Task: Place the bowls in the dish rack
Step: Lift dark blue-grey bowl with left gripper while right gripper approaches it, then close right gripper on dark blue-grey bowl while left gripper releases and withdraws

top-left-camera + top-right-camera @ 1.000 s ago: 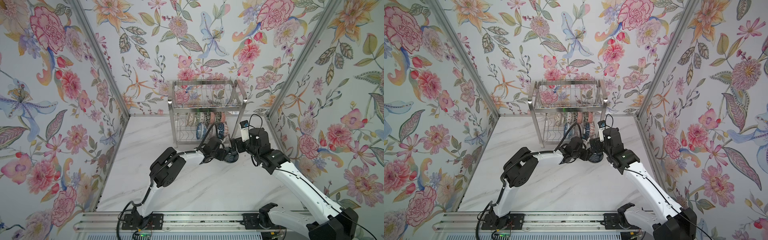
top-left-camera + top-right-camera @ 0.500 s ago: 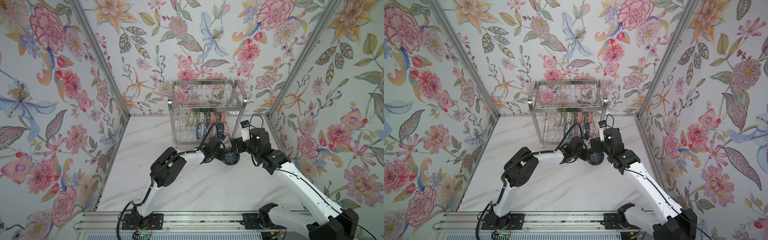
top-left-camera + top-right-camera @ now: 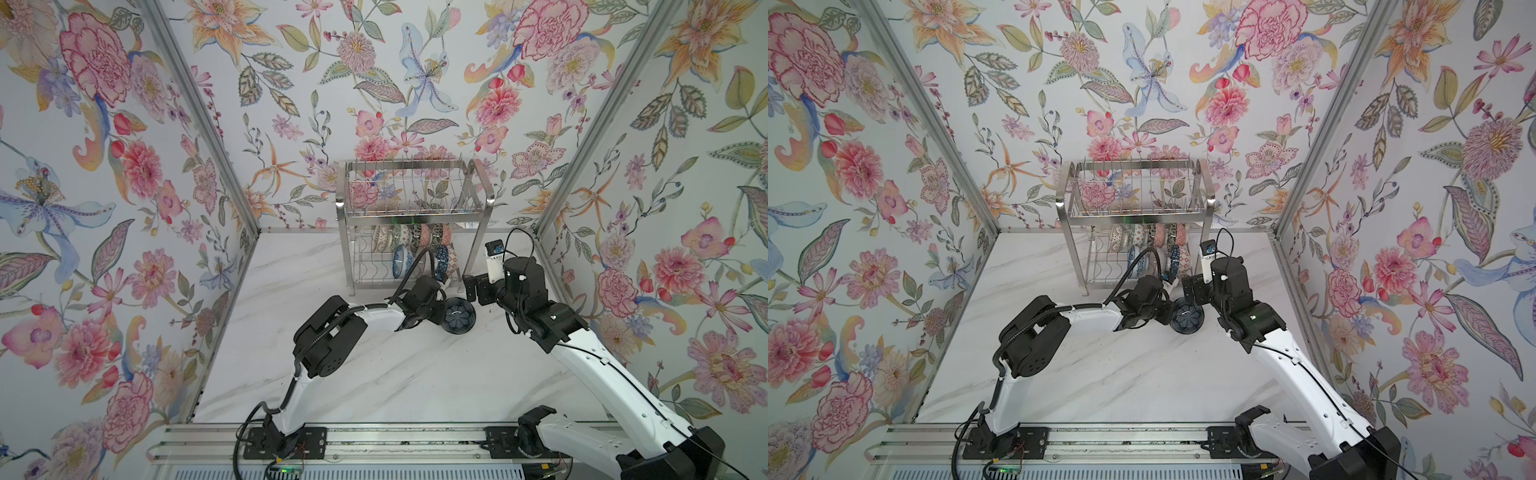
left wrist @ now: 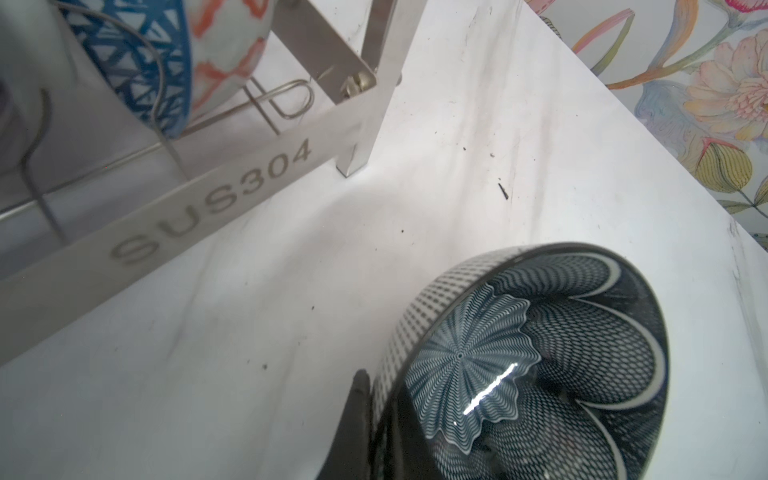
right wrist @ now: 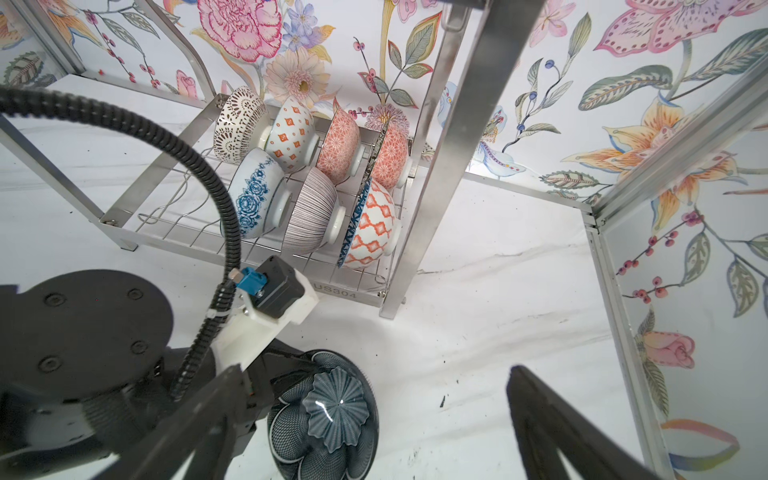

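A dark bowl with a fine mesh and flower pattern is just in front of the dish rack's right front leg. My left gripper is shut on its near rim, one finger outside the wall and one inside. In the right wrist view the bowl faces up beside the left gripper. My right gripper hangs open just behind the bowl, holding nothing. Several bowls stand on edge in the rack's lower tier.
The rack's front band, stamped SUS304, and its leg stand close to the held bowl. The right wall's metal frame post runs near my right gripper. The rack's upper tier holds no dishes. White marble table extends in front.
My left gripper's jaws have closed onto the dark bowl's rim. The bowl has barely shifted, and the right gripper has stayed wide open.
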Robot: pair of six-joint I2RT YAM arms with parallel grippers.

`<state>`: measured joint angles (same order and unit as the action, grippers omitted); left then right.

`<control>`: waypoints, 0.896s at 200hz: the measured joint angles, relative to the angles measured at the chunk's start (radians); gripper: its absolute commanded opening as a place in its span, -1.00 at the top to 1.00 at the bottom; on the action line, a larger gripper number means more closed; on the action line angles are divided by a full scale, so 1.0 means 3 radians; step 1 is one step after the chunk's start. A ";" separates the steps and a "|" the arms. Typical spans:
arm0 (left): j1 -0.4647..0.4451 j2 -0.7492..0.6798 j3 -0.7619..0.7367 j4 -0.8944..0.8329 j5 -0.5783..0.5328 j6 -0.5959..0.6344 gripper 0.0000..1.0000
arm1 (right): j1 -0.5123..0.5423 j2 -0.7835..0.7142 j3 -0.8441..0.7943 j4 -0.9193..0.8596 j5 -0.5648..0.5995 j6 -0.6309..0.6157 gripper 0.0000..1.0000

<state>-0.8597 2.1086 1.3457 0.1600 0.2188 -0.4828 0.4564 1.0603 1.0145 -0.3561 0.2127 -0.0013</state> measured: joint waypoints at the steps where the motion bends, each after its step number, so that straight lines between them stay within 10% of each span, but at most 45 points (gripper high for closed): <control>1: 0.0000 -0.0010 -0.0013 0.0000 -0.0004 0.0001 1.00 | 0.0000 -0.0001 0.0000 0.0000 0.0000 0.0000 -0.98; 179: 0.0403 -0.2511 -0.1928 0.0058 -0.1026 0.0013 1.00 | 0.1245 0.0556 -0.0001 0.0481 0.0039 0.0535 -0.98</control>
<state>-0.7387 1.3552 0.7673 0.1776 -0.0891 -0.4789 0.8299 1.2270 1.0142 -0.2119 0.2245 0.1593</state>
